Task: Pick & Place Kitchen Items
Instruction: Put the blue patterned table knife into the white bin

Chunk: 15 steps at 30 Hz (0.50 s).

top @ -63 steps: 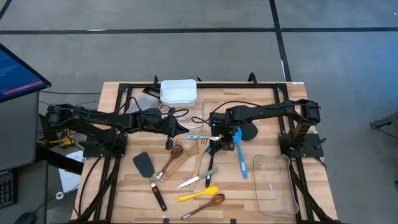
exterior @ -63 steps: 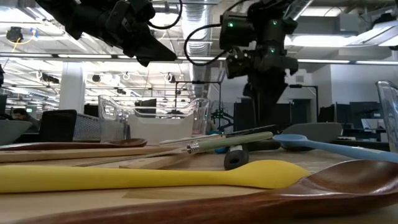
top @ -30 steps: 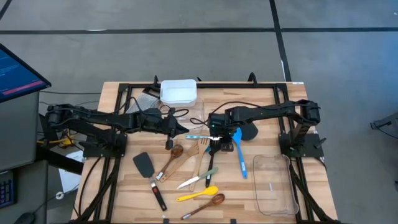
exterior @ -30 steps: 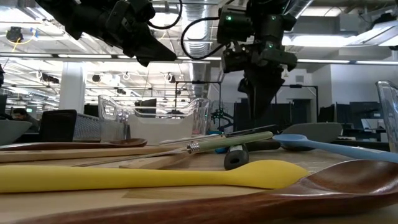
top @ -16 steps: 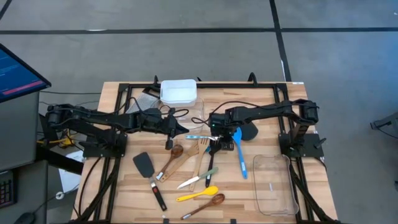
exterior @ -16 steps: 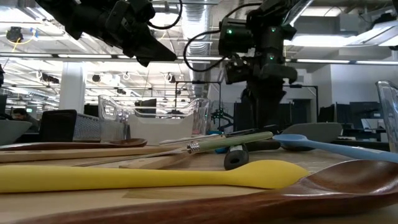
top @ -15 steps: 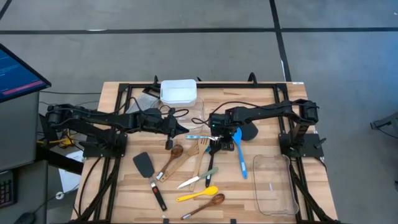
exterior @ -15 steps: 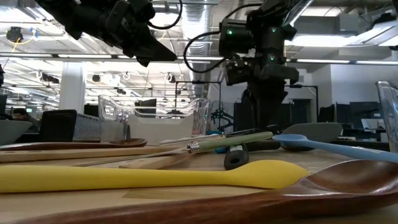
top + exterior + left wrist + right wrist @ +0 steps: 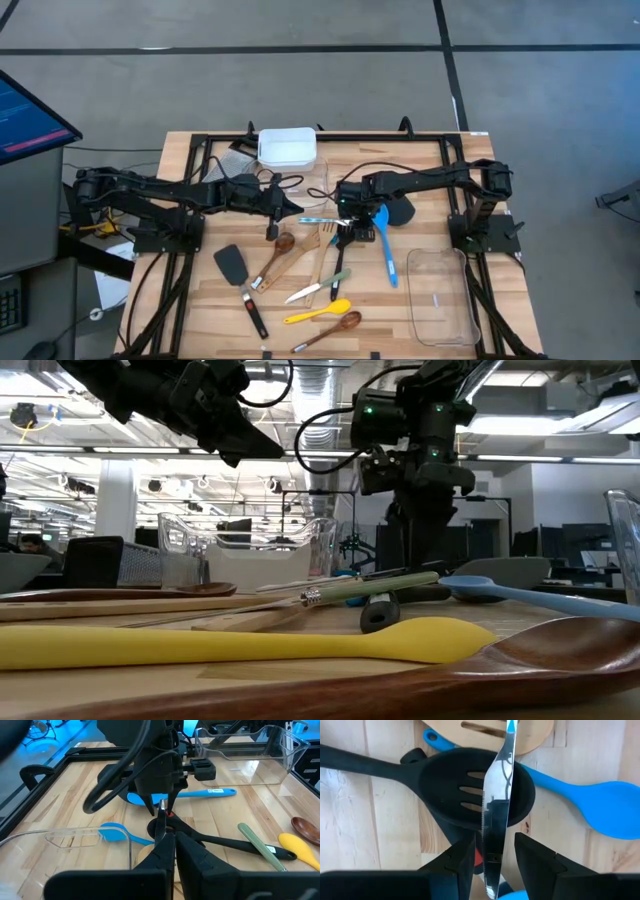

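My right end effector (image 9: 492, 854) hangs above the table (image 9: 420, 310), directly over the black slotted spatula (image 9: 470, 787), its fingers partly open on either side of a small knife (image 9: 495, 805). The blade's long axis runs straight ahead from my fingers, across the spatula's head toward the wooden slotted turner (image 9: 490, 730) beyond. My left end effector (image 9: 296, 207), closed and empty, waits just beside the spatula.

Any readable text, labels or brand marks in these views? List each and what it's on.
None can be read.
Blue spoon: a small white mark on the handle, too small to read.
Green-handled utensil: a pale mark on the handle, blurred.
Monitor beside the table: lines of on-screen text, too small to read.
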Each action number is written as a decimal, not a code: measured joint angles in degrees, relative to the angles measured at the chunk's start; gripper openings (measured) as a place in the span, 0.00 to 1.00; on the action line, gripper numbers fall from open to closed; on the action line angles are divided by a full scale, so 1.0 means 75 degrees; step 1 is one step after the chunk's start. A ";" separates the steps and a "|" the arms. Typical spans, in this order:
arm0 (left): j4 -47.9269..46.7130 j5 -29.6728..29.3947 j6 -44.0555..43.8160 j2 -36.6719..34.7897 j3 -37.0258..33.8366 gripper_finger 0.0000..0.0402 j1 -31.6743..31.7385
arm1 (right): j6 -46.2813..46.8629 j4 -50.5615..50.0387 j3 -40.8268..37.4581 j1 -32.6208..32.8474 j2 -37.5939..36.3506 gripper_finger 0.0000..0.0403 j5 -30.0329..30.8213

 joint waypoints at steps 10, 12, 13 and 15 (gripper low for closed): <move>0.0000 0.0006 0.0000 0.0000 0.0000 0.00 0.0000 | 0.0003 0.0140 0.0008 0.0000 0.0131 0.33 -0.0004; 0.0000 0.0006 0.0000 0.0000 0.0000 0.00 0.0000 | 0.0006 0.0099 -0.0005 0.0000 0.0265 0.33 -0.0003; 0.0000 0.0006 0.0000 0.0000 0.0000 0.00 0.0000 | 0.0001 0.0120 -0.0004 0.0000 0.0343 0.33 -0.0003; 0.0000 0.0009 -0.0003 0.0002 0.0000 0.00 0.0000 | -0.0025 0.0134 0.0003 0.0000 0.0491 0.33 -0.0004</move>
